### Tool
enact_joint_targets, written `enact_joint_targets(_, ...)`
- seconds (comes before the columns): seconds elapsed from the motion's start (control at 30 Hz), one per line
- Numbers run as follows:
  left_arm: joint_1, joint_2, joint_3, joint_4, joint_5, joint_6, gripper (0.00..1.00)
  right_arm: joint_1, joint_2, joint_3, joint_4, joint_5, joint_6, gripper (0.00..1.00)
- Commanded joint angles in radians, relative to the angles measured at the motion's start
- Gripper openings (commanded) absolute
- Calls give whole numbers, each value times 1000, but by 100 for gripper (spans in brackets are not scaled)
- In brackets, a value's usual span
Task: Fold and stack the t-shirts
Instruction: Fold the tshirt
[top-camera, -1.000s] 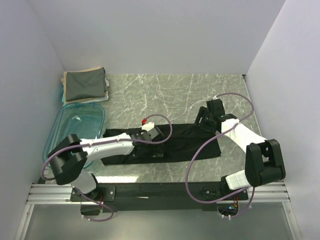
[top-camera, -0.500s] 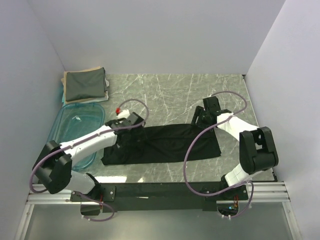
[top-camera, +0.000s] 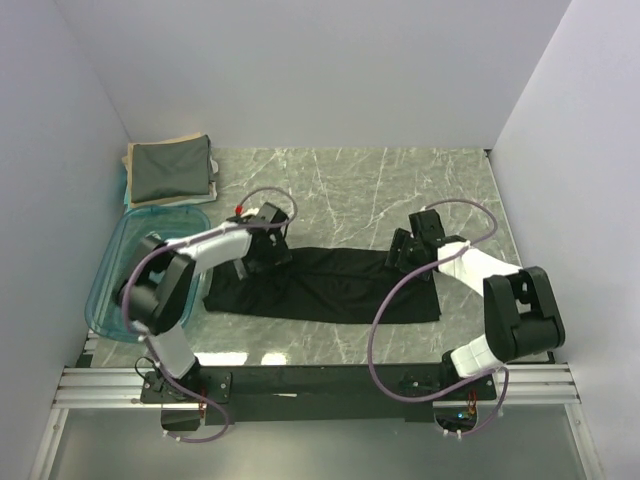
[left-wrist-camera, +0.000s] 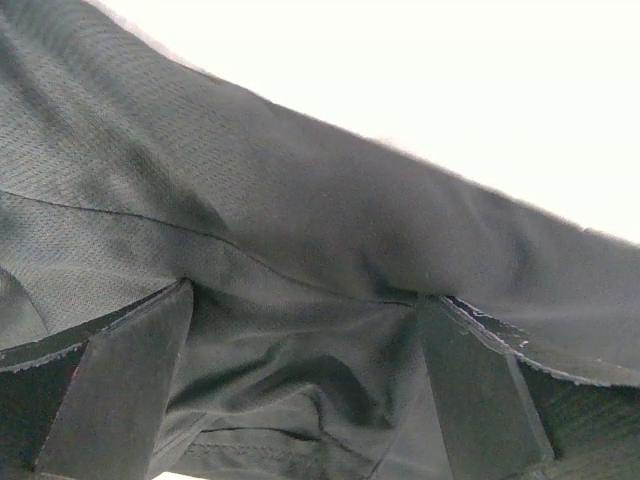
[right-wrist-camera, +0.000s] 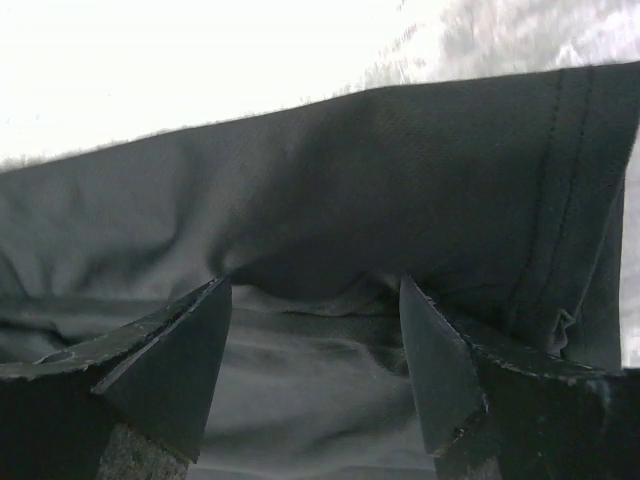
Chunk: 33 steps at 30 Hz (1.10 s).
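— Overhead, we can't make out the fingertips of the left gripper (top-camera: 258, 255) or right gripper (top-camera: 402, 252): too small, and dark against the black t-shirt (top-camera: 340, 285).
— And of the beige shirt (top-camera: 168, 203) we see only its edges under the grey-green shirt (top-camera: 170, 170). Both wrist views cut the black cloth off.

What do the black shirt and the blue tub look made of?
Black t-shirt: thin matte knit cloth, maybe synthetic; fine mesh texture, stitched hem, soft creases. Tub: clear blue plastic, glossy; see-through, with glare.
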Motion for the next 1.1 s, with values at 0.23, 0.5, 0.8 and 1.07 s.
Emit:
enact_joint_targets(0.23, 68, 686, 920, 19, 134, 200, 100, 218, -266, -254, -46, -103, 144, 75)
enact_joint_targets(0.5, 69, 983, 1260, 398, 460, 63, 99, 576, -308, -296, 81, -264, 193, 79)
enact_joint_targets(0.8, 77, 1030, 1290, 497, 408, -5, 99, 772, -245, -113, -49, -57, 158, 80)
enact_joint_targets(1.07, 85, 951, 1318, 474, 403, 47, 99, 838, -401, -70, -92, 53, 161, 80)
